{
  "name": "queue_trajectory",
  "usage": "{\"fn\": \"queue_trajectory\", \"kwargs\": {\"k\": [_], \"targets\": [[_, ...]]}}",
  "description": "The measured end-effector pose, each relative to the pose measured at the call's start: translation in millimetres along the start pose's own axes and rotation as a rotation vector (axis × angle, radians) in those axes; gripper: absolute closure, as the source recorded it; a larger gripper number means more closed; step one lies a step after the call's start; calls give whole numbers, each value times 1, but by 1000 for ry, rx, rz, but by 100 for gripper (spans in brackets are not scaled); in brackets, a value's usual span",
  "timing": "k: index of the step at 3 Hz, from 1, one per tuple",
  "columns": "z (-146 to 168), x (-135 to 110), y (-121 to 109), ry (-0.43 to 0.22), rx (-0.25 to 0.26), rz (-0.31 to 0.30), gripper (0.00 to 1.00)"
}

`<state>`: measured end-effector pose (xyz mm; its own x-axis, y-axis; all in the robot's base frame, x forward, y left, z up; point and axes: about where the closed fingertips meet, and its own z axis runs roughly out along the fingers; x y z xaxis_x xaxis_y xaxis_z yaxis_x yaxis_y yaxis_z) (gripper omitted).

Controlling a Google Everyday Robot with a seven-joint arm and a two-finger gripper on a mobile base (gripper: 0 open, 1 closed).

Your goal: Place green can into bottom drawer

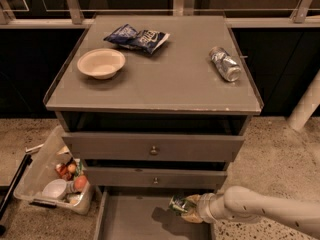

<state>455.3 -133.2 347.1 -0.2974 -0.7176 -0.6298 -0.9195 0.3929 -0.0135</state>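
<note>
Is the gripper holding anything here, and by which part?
Yes. The gripper, low at the right, holds the green can by its right end, over the open bottom drawer.

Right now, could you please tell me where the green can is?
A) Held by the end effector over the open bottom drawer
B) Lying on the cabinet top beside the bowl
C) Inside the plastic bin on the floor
A: the end effector, low at the cabinet's front right, is closed on the green can above the floor of the open bottom drawer.
</note>
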Motion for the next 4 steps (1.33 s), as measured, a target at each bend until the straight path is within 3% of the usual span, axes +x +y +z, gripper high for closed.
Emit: {"fn": "queue_trajectory", "kwargs": {"k": [1, 2, 3, 4], "targets": [[16, 7, -10, -2, 14, -6, 100], [46, 29, -23, -35, 44, -5, 100], [70, 48, -24, -83, 44, -27, 100], [90, 61, -9, -131, 6, -57, 100]]}}
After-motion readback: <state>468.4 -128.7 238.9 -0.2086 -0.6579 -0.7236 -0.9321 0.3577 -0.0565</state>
